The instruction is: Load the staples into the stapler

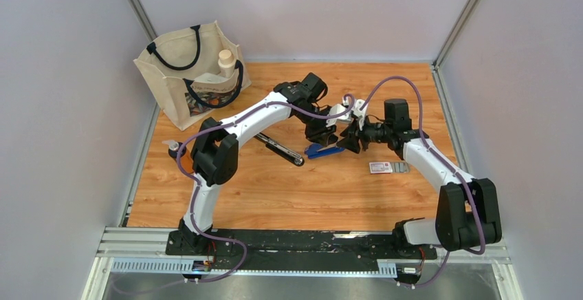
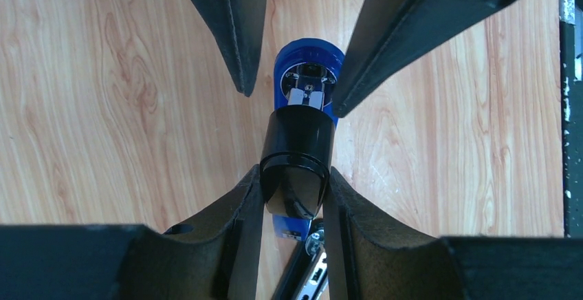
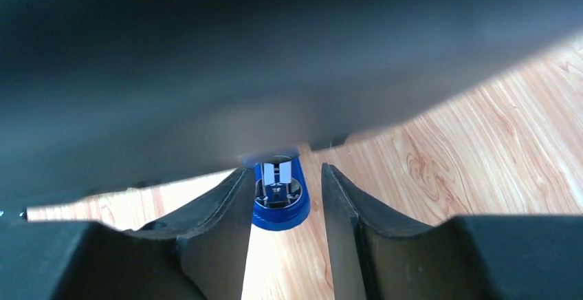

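Right of R hand [image 1: 352,139], apart, staples box [image 1: 380,168]; that hand spread astride stapler [image 1: 323,151] nose, L hand [image 2: 292,176] tight on top.

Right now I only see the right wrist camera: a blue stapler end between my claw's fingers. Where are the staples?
Observer: The white staples box lies on the table, right of the stapler, with a grey staple strip beside it.
Operator: Is my other claw doing anything?
Observer: Yes. The left claw pinches the black stapler top from both sides.
Operator: What else is there?
Observer: A cream tote bag stands at the far left corner.
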Tool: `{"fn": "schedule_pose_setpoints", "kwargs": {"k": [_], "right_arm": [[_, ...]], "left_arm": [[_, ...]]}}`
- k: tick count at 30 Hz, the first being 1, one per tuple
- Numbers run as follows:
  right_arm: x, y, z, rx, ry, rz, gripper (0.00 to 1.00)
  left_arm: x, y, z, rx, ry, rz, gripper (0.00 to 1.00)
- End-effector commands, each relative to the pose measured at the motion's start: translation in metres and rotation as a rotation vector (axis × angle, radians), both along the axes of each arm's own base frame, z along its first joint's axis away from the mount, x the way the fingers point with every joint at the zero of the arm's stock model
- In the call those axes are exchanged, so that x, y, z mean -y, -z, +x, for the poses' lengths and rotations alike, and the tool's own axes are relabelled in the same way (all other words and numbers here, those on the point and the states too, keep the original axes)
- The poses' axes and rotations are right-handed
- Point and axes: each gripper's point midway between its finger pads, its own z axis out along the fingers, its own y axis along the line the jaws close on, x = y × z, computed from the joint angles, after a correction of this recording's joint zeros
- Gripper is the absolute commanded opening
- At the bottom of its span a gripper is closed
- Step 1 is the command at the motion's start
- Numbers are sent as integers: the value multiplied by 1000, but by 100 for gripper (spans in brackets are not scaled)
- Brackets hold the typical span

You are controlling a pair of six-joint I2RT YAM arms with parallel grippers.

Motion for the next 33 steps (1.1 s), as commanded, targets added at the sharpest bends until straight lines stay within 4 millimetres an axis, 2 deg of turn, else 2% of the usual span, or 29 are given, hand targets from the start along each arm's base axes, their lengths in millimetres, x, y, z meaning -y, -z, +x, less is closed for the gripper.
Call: {"fn": "schedule_pose_setpoints", "kwargs": {"k": [1, 6, 16, 28, 33], "right_arm": [[-7, 6, 7, 43, -32, -31, 44], [-6, 10, 4, 27, -30, -19, 49], [2, 4, 2, 7, -27, 38, 56], [6, 5, 5, 0, -23, 33, 54], [5, 4, 7, -8, -20, 40, 47]], "left_arm": [[19, -48, -9, 5, 41, -149, 0], [20, -49, -7, -23, 16, -162, 0], [15, -54, 2, -54, -25, -199, 0], [13, -67, 1, -87, -36, -240, 0], [14, -71, -3, -102, -26, -253, 0]]}}
